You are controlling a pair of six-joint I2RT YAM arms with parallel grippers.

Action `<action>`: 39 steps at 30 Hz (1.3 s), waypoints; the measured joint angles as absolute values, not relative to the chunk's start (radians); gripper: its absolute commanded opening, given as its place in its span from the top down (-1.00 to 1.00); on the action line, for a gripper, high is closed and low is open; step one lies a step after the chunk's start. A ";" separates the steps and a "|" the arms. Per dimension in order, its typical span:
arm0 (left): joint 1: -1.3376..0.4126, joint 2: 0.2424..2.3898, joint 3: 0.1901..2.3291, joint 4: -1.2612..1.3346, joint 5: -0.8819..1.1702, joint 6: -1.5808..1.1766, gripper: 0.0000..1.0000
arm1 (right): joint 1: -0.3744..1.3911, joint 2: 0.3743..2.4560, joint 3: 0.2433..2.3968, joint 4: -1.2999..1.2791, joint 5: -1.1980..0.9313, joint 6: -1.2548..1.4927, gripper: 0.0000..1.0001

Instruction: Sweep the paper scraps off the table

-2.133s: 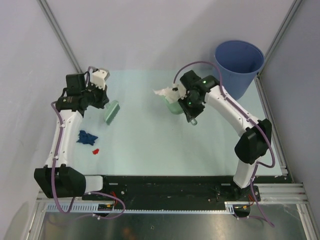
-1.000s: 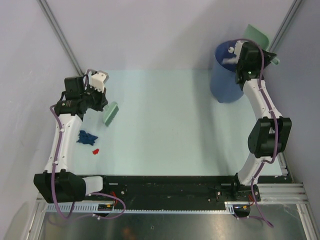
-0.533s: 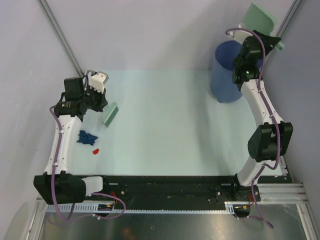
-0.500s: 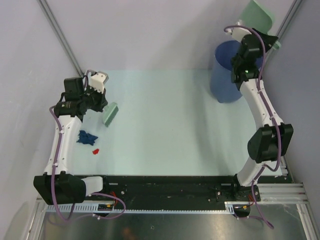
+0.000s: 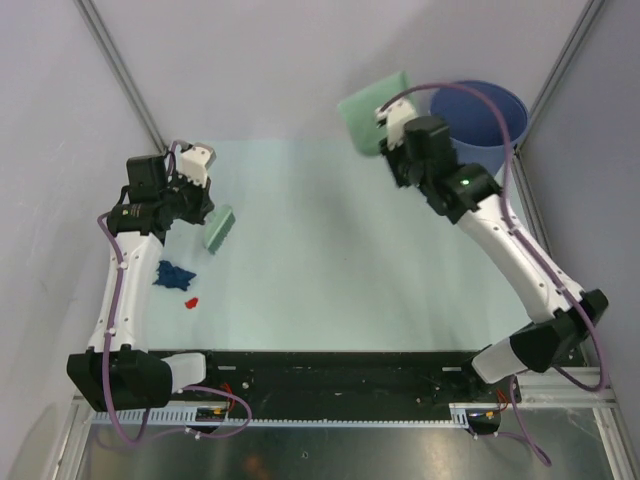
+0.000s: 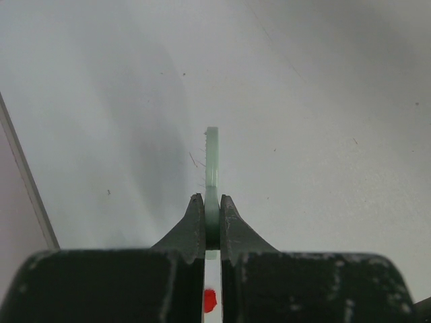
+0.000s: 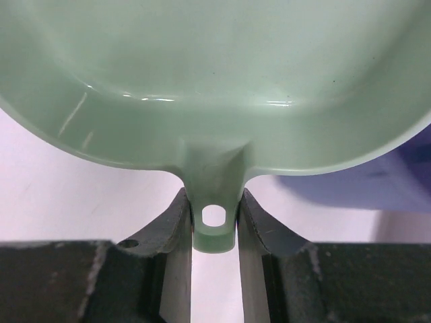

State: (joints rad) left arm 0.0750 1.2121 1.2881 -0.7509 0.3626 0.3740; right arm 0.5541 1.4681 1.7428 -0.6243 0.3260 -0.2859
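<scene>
Dustpan (image 5: 370,120) just swung back from over the blue bucket (image 5: 492,112) to upper centre of the top view. Load dumped, I reckon, since the pan looks bare inside. My right gripper (image 7: 214,202) is clamped on its handle; left gripper (image 6: 212,205) clamped on the brush (image 5: 221,227), unmoved. Remaining paper scraps (image 5: 174,273) on the table (image 5: 330,260), lower left: a crumpled dark-blue wad w/ a small red bit just below it.
</scene>
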 measured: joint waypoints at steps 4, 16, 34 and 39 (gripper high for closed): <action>0.075 1.209 1.288 -0.752 0.341 0.375 1.00 | 0.616 1.528 1.621 -0.747 0.187 -0.142 1.00; 0.086 1.176 1.288 -0.841 0.125 0.455 0.99 | 0.732 1.699 1.428 -0.921 0.058 0.013 1.00; 0.128 1.334 1.114 -0.738 -0.412 0.583 1.00 | 0.839 1.868 1.433 -0.998 0.086 0.030 1.00; 0.125 1.445 1.074 -0.745 -0.289 0.580 1.00 | 0.861 1.881 1.433 -1.045 0.092 0.042 1.00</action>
State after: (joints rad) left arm 0.1249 1.4452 1.0737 -0.7448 -0.2893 0.5800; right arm 0.8608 1.8809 1.4326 -1.0451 0.0921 0.0422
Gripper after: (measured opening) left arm 0.047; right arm 0.293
